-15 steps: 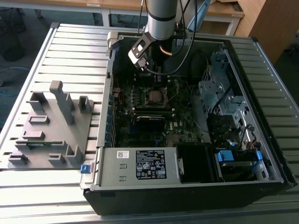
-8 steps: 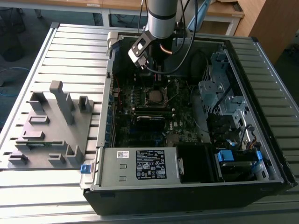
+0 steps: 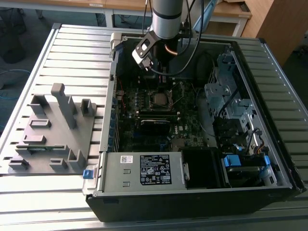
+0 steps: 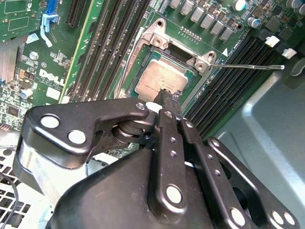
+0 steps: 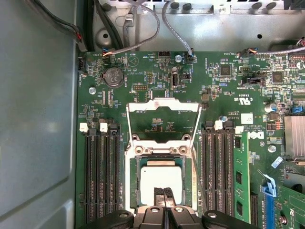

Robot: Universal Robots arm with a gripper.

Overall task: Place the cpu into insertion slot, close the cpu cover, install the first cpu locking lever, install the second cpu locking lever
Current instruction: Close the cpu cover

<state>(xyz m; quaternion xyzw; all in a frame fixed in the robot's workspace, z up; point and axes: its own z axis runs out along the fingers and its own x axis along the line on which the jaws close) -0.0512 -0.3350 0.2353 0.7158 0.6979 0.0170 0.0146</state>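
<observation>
Plainly, the small flat square cpu with its dull silver-grey metal top (image 5: pixel 162 179) is seated flat in the insertion slot (image 5: pixel 190 182). This slot is the square socket with a silvery rim, set in the green circuit board between two banks of long black memory slots (image 5: pixel 100 176). In both wrist views the gripper (image 5: pixel 163 193) is held directly over the chip's near edge. Its two black fingers (image 5: pixel 158 195) are drawn narrow, side by side with barely a slit between them, and nothing is gripped. Whether the tips touch the metal top cannot be told.

The cpu cover (image 5: pixel 164 103), a thin silvery square frame plate with a large window, is folded open over the board, and green board is seen through its window. It lies straight beyond the cpu from the fingers, on the far side of the slot, with its hinged edge running crosswise to the line of the fingers. In the second wrist view a thin metal lever rod (image 4: pixel 250 67) is seen angled out from the socket's corner, unlatched. In the exterior view the arm is seen reaching into the open black computer case (image 3: pixel 192 202) on the slatted metal desk (image 3: pixel 72 53). The placing is judged done; the cover and levers are not yet closed.
</observation>
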